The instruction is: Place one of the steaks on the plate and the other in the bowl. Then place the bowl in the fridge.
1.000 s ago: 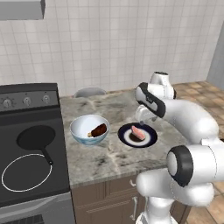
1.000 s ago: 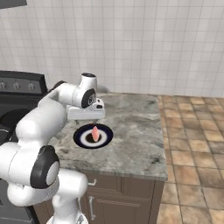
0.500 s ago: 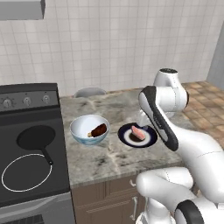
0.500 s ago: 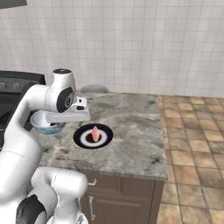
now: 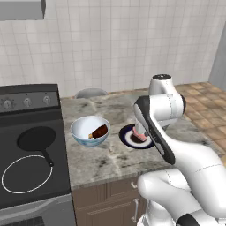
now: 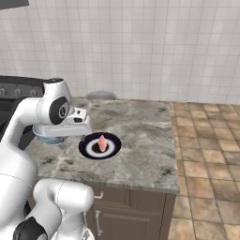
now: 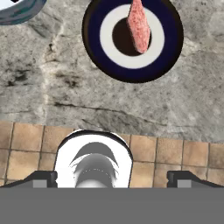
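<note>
Two fingertips [image 7: 43, 179] of the gripper [image 7: 112, 180] are spread wide, with nothing held, above the counter's [image 7: 57, 87] edge. One pale steak [image 7: 139, 26] lies on the plate [image 7: 92, 48]; the dark steak [image 5: 99, 131] rests in the bowl [image 5: 90, 131], left of it. The bowl's rim could be clipped and tipped, judging by this offset, if approached low.
</note>
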Available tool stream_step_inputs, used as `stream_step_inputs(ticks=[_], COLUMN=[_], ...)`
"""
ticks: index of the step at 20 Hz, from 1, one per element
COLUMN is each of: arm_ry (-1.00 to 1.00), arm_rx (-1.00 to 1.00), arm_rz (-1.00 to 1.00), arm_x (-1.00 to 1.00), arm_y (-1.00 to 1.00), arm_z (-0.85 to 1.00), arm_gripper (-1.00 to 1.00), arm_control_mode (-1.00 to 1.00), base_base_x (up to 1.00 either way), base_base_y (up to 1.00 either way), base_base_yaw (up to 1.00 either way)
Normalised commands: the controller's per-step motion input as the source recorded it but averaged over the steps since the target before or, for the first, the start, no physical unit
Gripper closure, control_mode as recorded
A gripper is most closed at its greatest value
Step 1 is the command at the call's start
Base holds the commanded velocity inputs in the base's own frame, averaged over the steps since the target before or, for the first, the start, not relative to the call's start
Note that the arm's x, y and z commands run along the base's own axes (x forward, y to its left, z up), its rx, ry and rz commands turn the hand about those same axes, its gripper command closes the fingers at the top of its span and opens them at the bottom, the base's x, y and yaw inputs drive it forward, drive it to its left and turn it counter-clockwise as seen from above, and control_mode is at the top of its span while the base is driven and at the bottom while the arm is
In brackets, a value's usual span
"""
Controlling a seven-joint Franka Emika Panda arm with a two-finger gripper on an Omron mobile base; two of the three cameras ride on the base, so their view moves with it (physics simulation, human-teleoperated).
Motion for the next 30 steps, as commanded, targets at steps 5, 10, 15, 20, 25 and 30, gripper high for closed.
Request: stream_step_inputs(ticks=[5, 10, 15, 20, 25, 30], arm_ry=[0.00, 0.00, 0.00, 0.00, 0.00, 0.00], arm_rx=[0.00, 0.00, 0.00, 0.00, 0.00, 0.00], arm_rz=[0.00, 0.00, 0.00, 0.00, 0.00, 0.00], arm_x=[0.00, 0.00, 0.00, 0.00, 0.00, 0.00], arm_y=[0.00, 0.00, 0.00, 0.00, 0.00, 0.00], arm_z=[0.00, 0.00, 0.00, 0.00, 0.00, 0.00], arm_gripper=[-1.00, -1.00, -1.00, -1.00, -1.00, -1.00], arm_control_mode=[1.00, 1.00, 1.00, 1.00, 1.00, 1.00], base_base_x=[-0.50, -0.19, -0.14, -0.07, 0.09, 0.15], base_base_y=[-0.19, -0.52, -0.59, -0.73, -0.70, -0.48], base_base_yaw=[-0.54, -0.72, -0.73, -0.72, -0.81, -0.84])
